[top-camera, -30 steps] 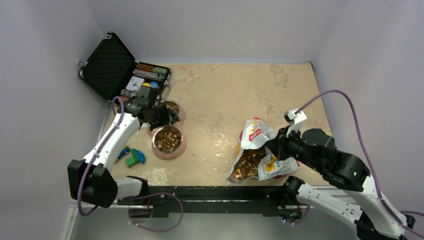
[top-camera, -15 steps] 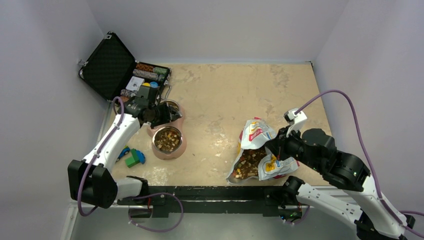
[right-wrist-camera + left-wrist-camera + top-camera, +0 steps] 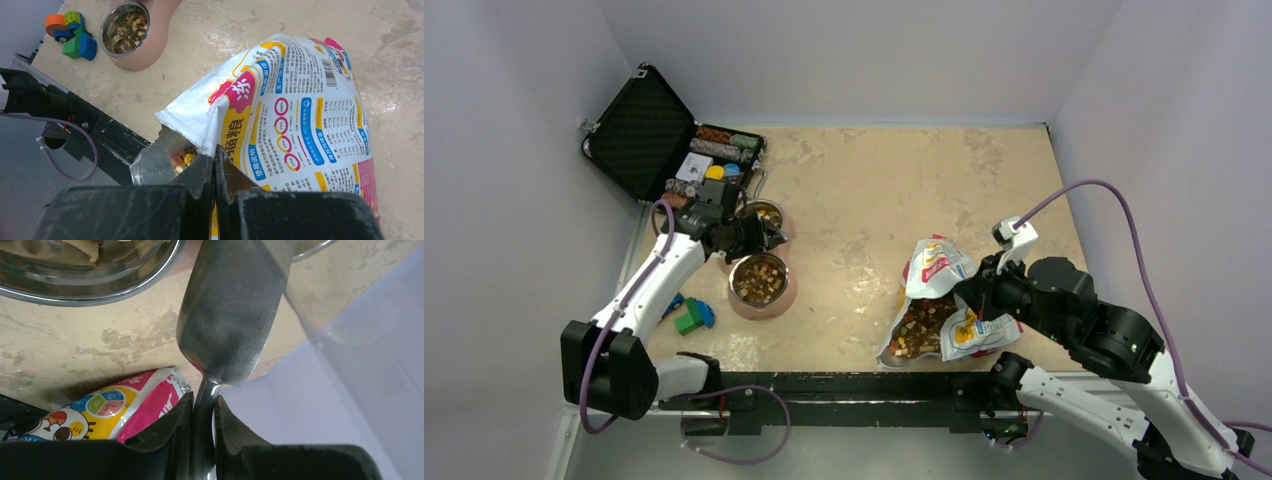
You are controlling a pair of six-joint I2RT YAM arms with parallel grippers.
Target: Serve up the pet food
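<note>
Grey smooth metal scoop, thin-handled, pinched in left hand.

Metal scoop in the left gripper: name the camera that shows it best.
Left wrist: the scoop fills the frame, its handle pinched in the left gripper. In top external it is too small to make out by the bowls; right wrist misses it entirely.
</note>
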